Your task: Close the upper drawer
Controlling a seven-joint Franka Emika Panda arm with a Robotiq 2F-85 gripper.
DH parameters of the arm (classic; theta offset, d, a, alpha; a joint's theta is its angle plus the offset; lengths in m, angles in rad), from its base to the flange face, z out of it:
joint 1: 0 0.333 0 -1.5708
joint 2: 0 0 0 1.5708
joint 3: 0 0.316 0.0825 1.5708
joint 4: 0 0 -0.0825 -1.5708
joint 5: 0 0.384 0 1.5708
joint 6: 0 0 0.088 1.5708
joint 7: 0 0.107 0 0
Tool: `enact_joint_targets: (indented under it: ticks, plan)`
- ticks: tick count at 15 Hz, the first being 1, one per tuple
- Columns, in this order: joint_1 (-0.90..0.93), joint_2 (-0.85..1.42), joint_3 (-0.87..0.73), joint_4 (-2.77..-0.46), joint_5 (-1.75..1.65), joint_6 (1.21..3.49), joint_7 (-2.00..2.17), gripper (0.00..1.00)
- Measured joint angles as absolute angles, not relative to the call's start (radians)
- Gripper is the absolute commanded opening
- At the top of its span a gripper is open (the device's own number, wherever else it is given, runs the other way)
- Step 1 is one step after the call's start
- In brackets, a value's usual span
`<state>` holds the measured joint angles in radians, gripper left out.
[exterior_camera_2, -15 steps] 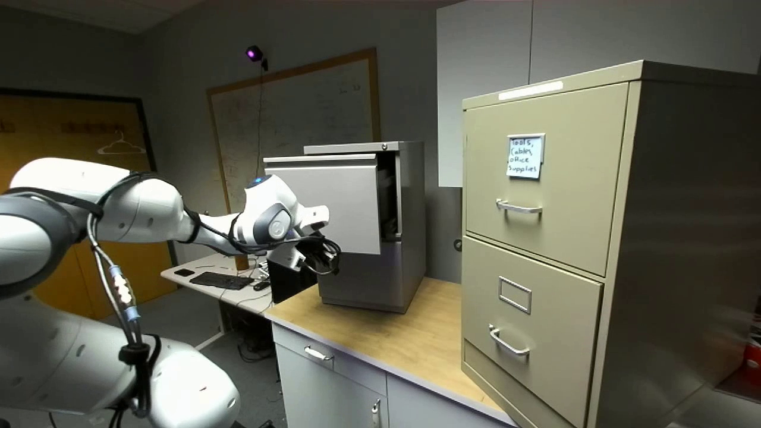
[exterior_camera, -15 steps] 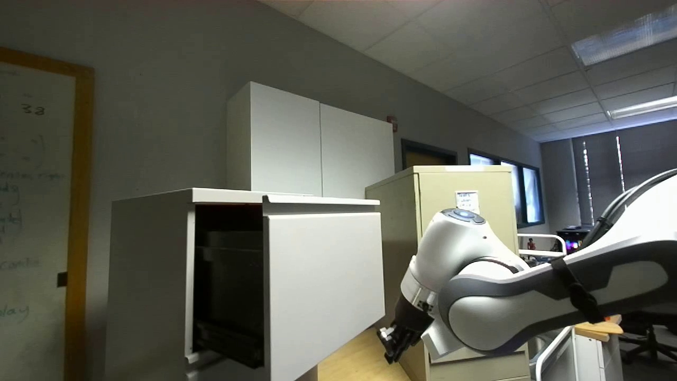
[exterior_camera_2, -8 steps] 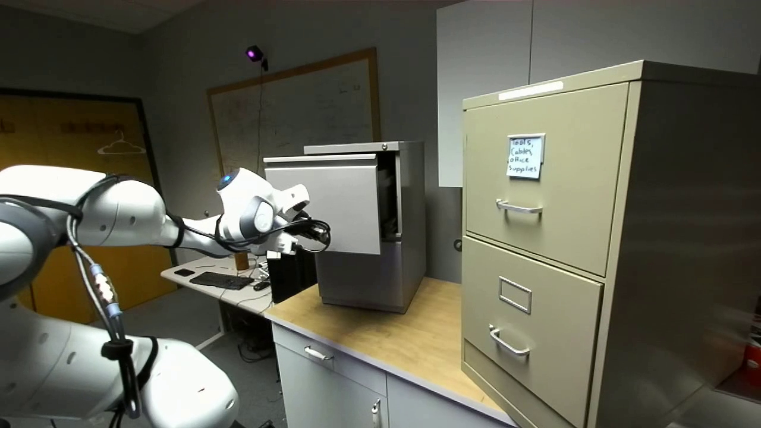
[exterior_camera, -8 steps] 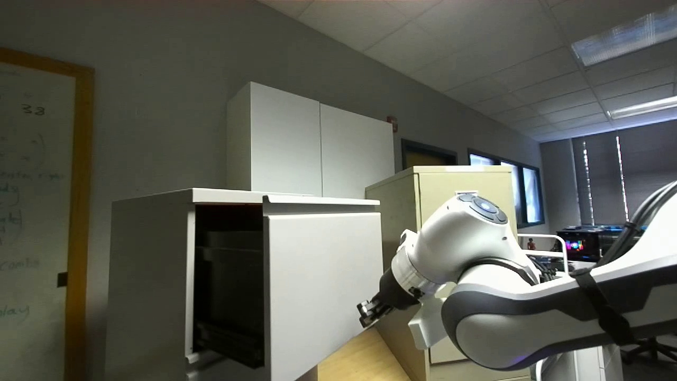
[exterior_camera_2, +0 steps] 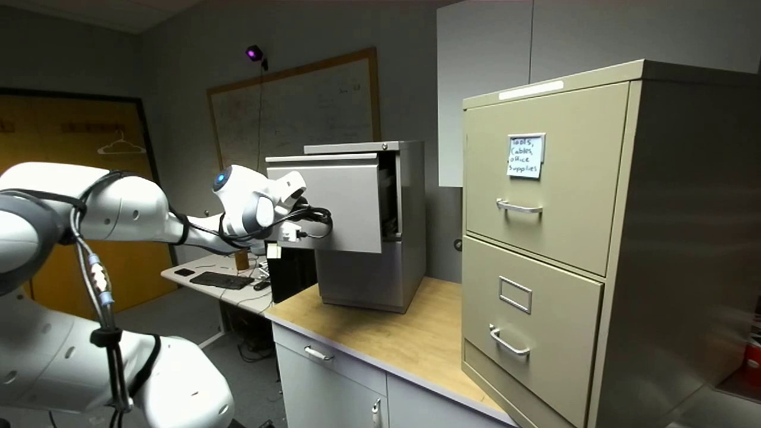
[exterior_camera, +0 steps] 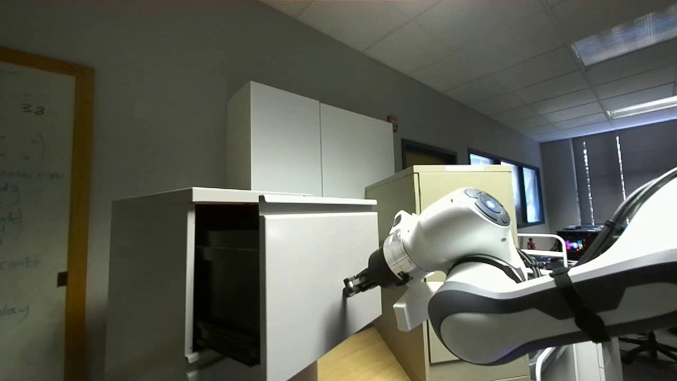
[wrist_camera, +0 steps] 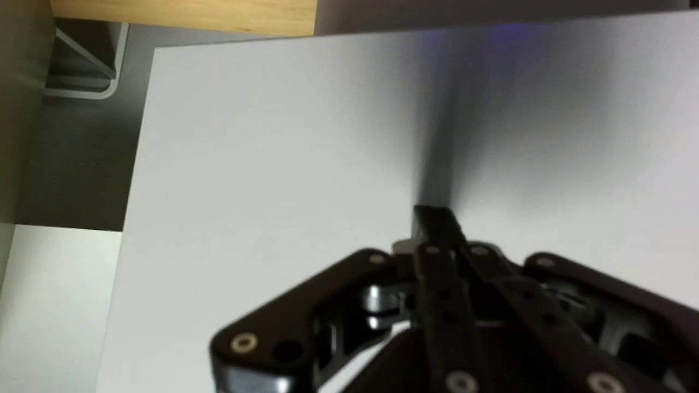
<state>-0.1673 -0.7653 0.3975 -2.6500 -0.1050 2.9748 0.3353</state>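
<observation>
The upper drawer stands pulled out of its white cabinet. Its plain white front [exterior_camera: 312, 264] shows in both exterior views, also here [exterior_camera_2: 351, 208], and its dark inside shows at the side gap. In the wrist view the drawer front [wrist_camera: 246, 180] fills most of the picture. My gripper [exterior_camera: 349, 288] is shut with nothing between its fingers. Its fingertips [wrist_camera: 437, 215] are at the drawer front, seemingly touching it, right of its middle in an exterior view, and their shadow falls on the panel. In an exterior view the fingers are hidden behind my wrist and cables.
A beige filing cabinet [exterior_camera_2: 544, 178] with handles stands beside the white cabinet on the wooden counter [exterior_camera_2: 410, 333]. A white two-door cupboard [exterior_camera: 354, 148] hangs on the wall. A desk [exterior_camera_2: 208, 267] with a keyboard stands beyond the arm.
My gripper has moved up and toward the drawer front, from beside the panel onto it. In the last half second the drawer has slid slightly inward.
</observation>
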Motion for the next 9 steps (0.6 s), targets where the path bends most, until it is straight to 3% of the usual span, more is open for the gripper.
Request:
enact_joint_targets:
  ticks: [9]
  plan:
    - [-0.229, -0.578, 0.445, -2.440, -0.141, 2.969, 0.300, 0.00]
